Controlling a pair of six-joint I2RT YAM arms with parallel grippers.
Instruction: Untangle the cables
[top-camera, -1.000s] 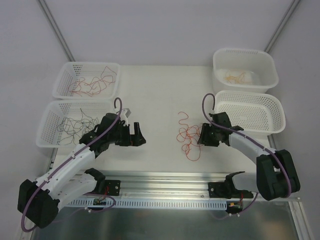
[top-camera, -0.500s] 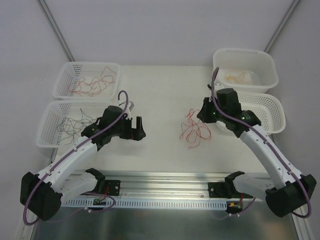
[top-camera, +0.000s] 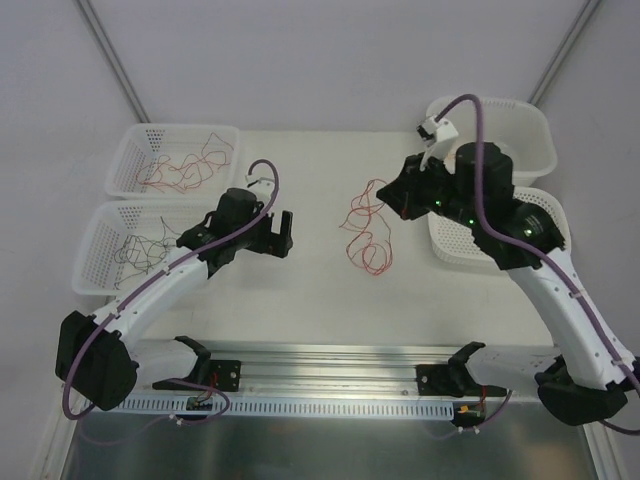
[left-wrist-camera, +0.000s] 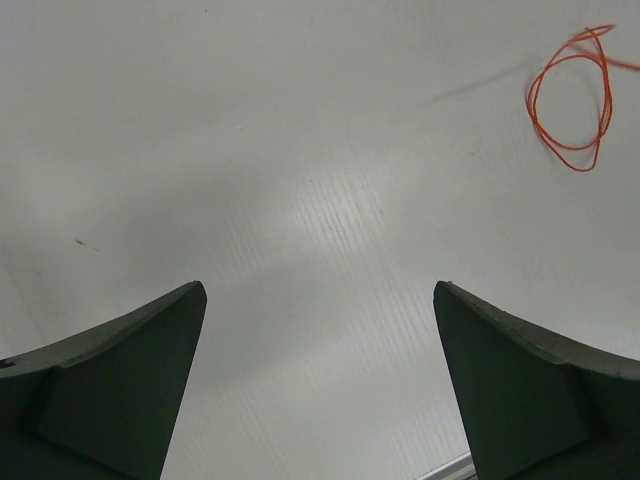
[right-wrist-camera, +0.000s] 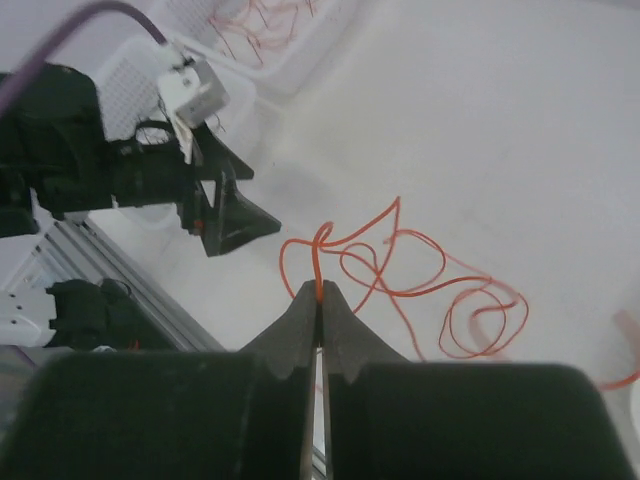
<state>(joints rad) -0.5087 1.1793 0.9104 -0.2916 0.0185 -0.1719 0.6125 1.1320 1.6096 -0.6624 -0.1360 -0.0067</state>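
Pinching a red-orange wire (right-wrist-camera: 318, 262) in my fully closed right pincer (right-wrist-camera: 320, 297), I hold the tangle (top-camera: 365, 240) dangling over the table (top-camera: 320, 300), left pincer (left-wrist-camera: 318, 290) wide open and empty nearby; the baskets (top-camera: 122, 165) hold sorted wires (top-camera: 185, 165), but this clump, seemingly several strands, is not yet separated.

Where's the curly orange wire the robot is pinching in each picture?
Top view: orange wire dangles centre-frame from the right gripper.
Left wrist: one loop, upper right corner.
Right wrist: centre, pinched by that gripper.
Shared landmark: the open left gripper.
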